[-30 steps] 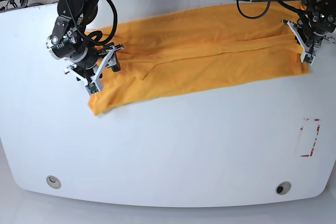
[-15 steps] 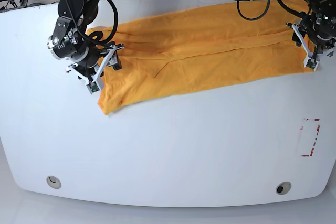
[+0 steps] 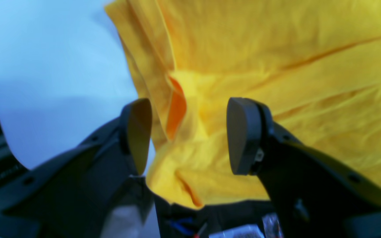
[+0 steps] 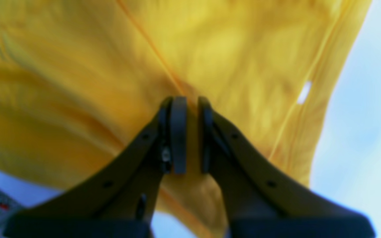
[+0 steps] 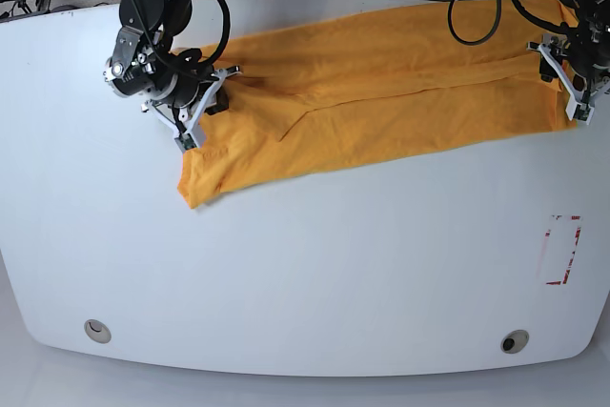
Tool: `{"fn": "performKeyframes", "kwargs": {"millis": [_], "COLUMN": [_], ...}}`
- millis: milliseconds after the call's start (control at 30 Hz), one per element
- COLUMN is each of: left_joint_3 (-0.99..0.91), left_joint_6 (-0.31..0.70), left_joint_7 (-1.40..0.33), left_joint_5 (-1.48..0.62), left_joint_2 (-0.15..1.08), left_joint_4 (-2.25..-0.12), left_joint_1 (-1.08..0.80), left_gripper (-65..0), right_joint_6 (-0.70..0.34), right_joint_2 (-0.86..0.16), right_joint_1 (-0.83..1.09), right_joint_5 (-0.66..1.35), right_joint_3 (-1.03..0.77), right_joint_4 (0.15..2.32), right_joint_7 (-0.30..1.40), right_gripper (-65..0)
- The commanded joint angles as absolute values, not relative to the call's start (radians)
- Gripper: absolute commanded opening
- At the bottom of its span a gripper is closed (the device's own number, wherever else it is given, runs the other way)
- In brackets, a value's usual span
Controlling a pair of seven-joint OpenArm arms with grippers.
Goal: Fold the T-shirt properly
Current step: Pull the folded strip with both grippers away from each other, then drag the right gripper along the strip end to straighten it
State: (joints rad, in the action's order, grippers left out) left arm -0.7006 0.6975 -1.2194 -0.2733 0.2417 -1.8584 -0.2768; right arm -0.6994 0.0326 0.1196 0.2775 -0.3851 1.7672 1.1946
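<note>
We find the T-shirt [image 5: 381,92] folded into a long band on the white table [image 5: 315,274], its long axis running from left of centre across the far part to the far right edge; our right gripper [image 4: 189,135] pinches its cloth, jaws nearly closed; our left gripper [image 3: 189,135] stands wide apart around a bunched fold.

My two arms are black and rounded with looping black cables, each ending in white framework, and my left gripper [image 3: 187,135] and right gripper [image 4: 190,134] carry dark grey, curved fingers with small round screw holes and flat oval pads [image 3: 240,135].
</note>
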Motion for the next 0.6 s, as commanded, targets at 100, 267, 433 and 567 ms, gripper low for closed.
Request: {"fn": "performKeyframes", "kwargs": {"millis": [100,267,433,567], "left_joint_3": [-0.708,-0.705,-0.700,-0.700], "left_joint_6": [0.698,0.698,0.698,0.698], "left_joint_7": [-1.213,-1.213,-1.213,-1.213], "left_joint_5": [-0.272,-0.272,-0.277,-0.274], "left_joint_2": [0.262,0.262,0.262,0.262], "left_joint_4": [-1.857,-1.850,-1.854,-1.851], "left_joint_1": [-0.280,-0.274,-0.272,-0.271], "left_gripper": [-31.1,-31.1,-31.1,-31.1], "right_joint_6": [-0.698,-0.698,-0.698,-0.698], "right_joint_2": [0.024,0.021,0.035,0.062], "right_joint_1": [0.222,0.231,0.228,0.166], "right_joint_5": [0.289,0.289,0.289,0.283], "right_joint_3": [-0.384,-0.329,-0.308,-0.308], "right_joint_4": [1.923,1.929,1.960,1.951], "right_joint_7": [1.198,1.201,1.201,1.201], "right_gripper": [-59.5,-59.5,-59.5,-59.5]}}
